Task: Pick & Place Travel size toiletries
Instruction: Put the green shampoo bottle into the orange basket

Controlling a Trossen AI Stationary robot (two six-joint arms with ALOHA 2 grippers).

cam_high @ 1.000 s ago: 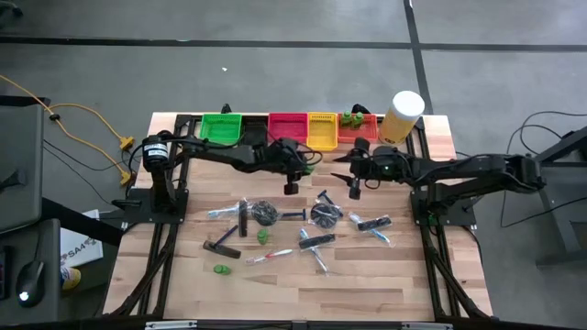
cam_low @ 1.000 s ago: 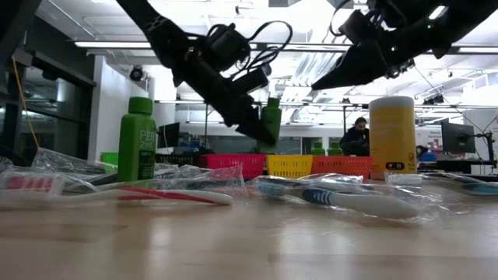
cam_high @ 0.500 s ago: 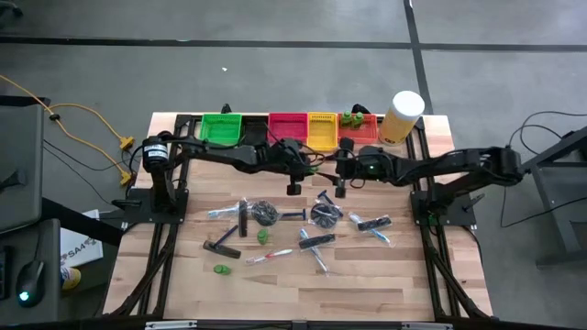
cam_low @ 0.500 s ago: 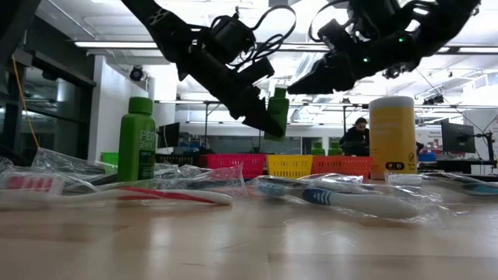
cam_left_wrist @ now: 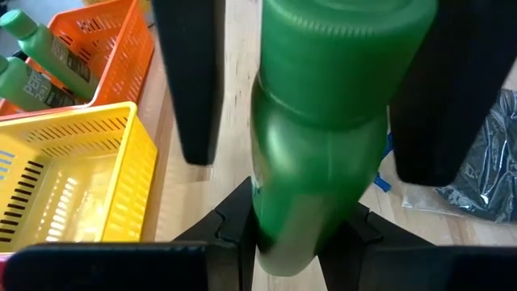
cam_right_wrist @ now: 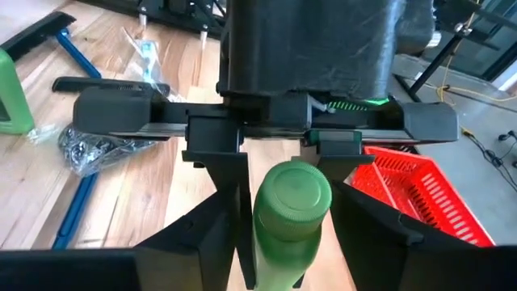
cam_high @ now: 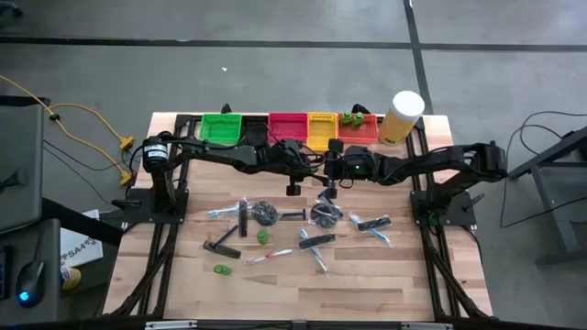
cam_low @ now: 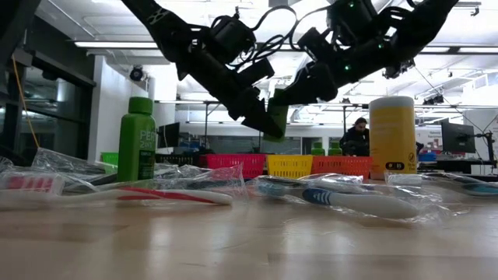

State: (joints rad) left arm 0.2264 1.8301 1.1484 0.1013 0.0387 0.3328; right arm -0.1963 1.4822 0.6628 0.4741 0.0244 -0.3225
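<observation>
High view: both arms reach in to mid-table, just in front of the bin row; left gripper [cam_high: 292, 174] & right gripper [cam_high: 332, 171] nose to nose, nearly touching
Bins: 5 in a row at far edge – green bin, black bin, red bin [cam_high: 287, 126], yellow bin [cam_high: 322, 126], orange bin [cam_high: 359, 126]; pale cylinder [cam_high: 402, 116] w/ white lid just beside the orange one
Loose items: approx a dozen toiletries scattered near side of the arms – combs, brushes, 2 dark discs, green bits; exact count can't tell
Low view: arms cross overhead, grippers meet above the table; 1 green bottle [cam_low: 138, 139] upright on table at left, wrapped toothbrush [cam_low: 354, 201] lying in front; 1 person [cam_low: 358, 137] far back in the room
Left wrist view: left jaws clamped on held bottle [cam_left_wrist: 327, 121], cap end pointing away; right arm's fingers [cam_left_wrist: 190, 81] flank it, not closed on it; 2 more bottles lie in orange bin
Right wrist view: held bottle's cap faces cam, between right fingers w/ gaps both sides – jaws apart
</observation>
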